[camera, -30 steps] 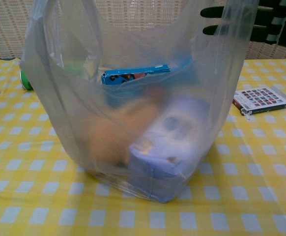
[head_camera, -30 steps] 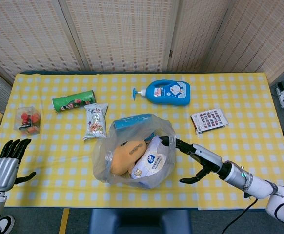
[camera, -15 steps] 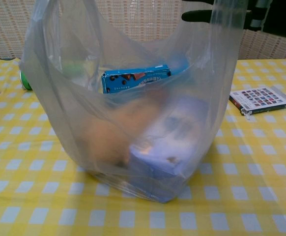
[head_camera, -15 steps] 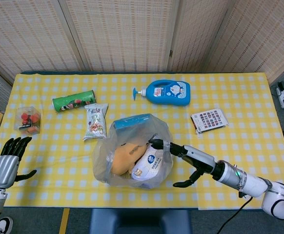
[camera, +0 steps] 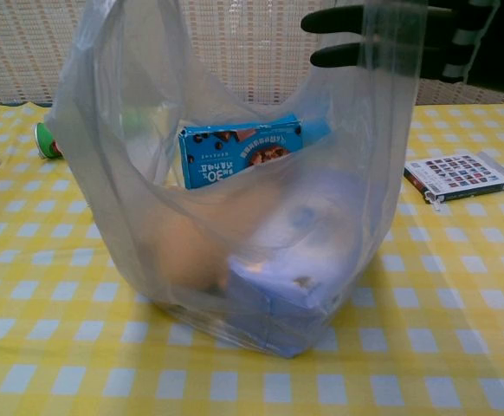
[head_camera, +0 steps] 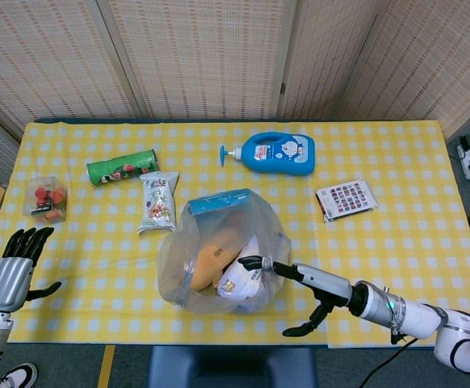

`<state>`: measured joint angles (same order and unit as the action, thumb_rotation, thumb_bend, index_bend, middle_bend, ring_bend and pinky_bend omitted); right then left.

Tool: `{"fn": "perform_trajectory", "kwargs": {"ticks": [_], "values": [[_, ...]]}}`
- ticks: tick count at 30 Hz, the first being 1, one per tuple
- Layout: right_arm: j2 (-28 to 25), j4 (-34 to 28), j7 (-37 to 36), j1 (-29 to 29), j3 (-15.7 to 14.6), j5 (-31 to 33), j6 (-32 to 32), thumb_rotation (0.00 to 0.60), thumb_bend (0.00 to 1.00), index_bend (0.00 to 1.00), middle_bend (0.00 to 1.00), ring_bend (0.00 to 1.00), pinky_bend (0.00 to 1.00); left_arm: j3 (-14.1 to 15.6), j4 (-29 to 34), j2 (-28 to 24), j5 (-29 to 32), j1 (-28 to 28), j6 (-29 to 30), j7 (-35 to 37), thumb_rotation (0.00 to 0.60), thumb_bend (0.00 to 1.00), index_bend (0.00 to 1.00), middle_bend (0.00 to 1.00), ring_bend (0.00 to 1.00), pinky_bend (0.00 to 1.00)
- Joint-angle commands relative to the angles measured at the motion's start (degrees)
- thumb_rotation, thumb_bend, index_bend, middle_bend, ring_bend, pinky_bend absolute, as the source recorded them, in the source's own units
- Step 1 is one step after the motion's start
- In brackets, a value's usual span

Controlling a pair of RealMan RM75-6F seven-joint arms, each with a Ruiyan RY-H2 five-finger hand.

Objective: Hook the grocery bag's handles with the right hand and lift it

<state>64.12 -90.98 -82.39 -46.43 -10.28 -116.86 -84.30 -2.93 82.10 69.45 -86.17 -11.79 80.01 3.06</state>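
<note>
The clear plastic grocery bag (head_camera: 188, 279) stands on the yellow checked table (head_camera: 396, 162), near its front edge. Inside are a blue box (camera: 243, 152), an orange item (head_camera: 203, 263) and a white-and-blue pack (camera: 308, 217). My right hand (head_camera: 316, 284) reaches in from the right with its fingers (camera: 343, 55) stretched out through the bag's right handle loop (camera: 395, 52). That handle hangs over them, with the thumb spread below. The other handle (camera: 96, 26) rises out of the chest view's top. My left hand (head_camera: 10, 271) lies open at the table's front left corner, far from the bag.
Behind the bag lie a green can (head_camera: 123, 166), a snack packet (head_camera: 158, 200) and a blue pump bottle (head_camera: 277, 153). A patterned booklet (head_camera: 346, 199) lies to the right. A small clear box of red pieces (head_camera: 47, 198) sits at the left edge.
My right hand has slid left and nearer the front edge, its fingers going further through the handle. The bag's top has shifted with it, and the blue box shows more plainly.
</note>
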Motion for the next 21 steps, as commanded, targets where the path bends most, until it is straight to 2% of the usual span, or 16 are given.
{"fn": "perform_trajectory", "kwargs": {"ticks": [1, 21], "values": [[0.5, -0.1, 1.1, -0.4, 0.4, 1.6, 1.5, 0.600, 0.26, 0.00, 0.00, 0.00, 0.00, 0.0, -0.1, 0.1, 0.2, -0.1, -0.2, -0.1, 0.600, 0.14, 0.01, 0.14, 0.09, 0.00], [5.3, 0.5, 0.8, -7.8, 2.2, 3.0, 9.3, 0.600, 0.26, 0.00, 0.00, 0.00, 0.00, -0.9, -0.9, -0.3, 2.0, -0.2, -0.7, 1.7, 0.600, 0.14, 0.02, 0.14, 0.09, 0.00]]}}
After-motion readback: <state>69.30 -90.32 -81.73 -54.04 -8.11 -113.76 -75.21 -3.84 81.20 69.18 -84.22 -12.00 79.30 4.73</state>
